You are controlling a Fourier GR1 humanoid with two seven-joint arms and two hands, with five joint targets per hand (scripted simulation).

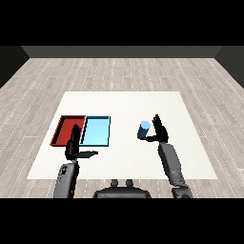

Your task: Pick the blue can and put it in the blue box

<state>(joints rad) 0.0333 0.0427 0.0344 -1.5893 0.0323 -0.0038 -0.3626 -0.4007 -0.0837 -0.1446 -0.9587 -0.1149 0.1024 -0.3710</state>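
One blue can [144,130] stands upright beside right hand [159,132].

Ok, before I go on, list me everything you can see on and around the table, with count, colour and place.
table: one, white, centre of view on a grey plank floor.
red tray: one, red, left part of the table, touching the light blue tray's left side.
light blue tray: one, light blue, directly right of the red tray.
blue can: one, blue, upright, right of the trays, next to the right hand.
left hand: one, black on a grey forearm, fingers straight, in front of the trays' near edge, holding nothing.
right hand: one, black on a grey forearm, open beside the can, not closed around it.
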